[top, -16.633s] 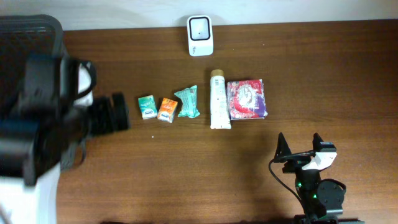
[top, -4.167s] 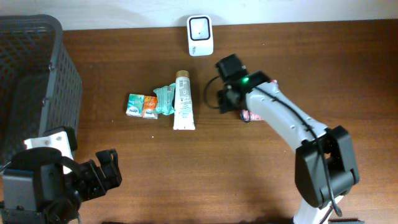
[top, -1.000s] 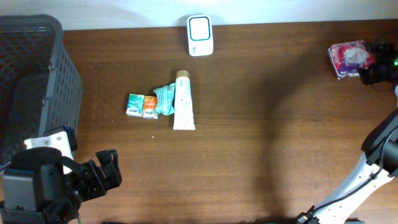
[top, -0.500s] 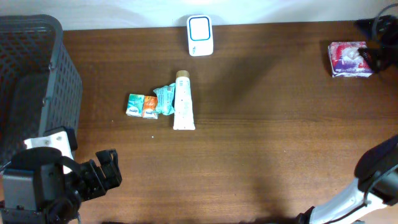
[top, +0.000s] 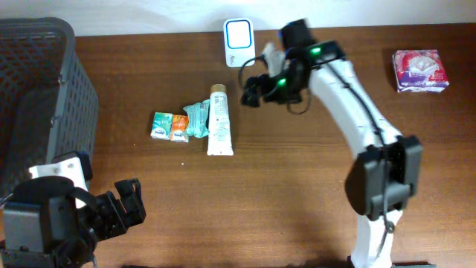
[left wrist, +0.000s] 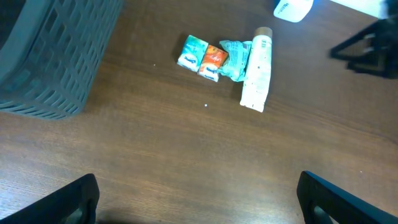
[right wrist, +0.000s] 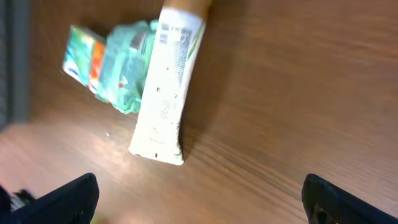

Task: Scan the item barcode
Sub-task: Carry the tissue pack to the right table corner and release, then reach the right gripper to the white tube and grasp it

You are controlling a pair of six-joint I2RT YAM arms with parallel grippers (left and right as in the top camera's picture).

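Right of the white tube (top: pixel 218 126) cap: right gripper (top: pixel 251 89), jaws spread, empty | near left: left gripper (top: pixel 131 202), jaws spread, empty | scanner (top: pixel 239 42) far edge

Item 1: white tube (top: pixel 219 120), tan cap toward the table's far edge, flat crimped end toward the near edge, lying flat, with small dark print near the cap end. Item 2: crinkled teal packet (top: pixel 198 119), flat, touching the tube's left side. Item 3: small orange packet (top: pixel 179 127), just left of the teal one and touching it. Item 4: small green-and-white packet (top: pixel 161 125), at the left end of the same row. Item 5: red-and-purple patterned pack (top: pixel 421 70), flat, at the far right, well apart from the row. Scanner (top: pixel 239 33): white, rounded, blue-rimmed window, at the far edge beyond the tube's cap.
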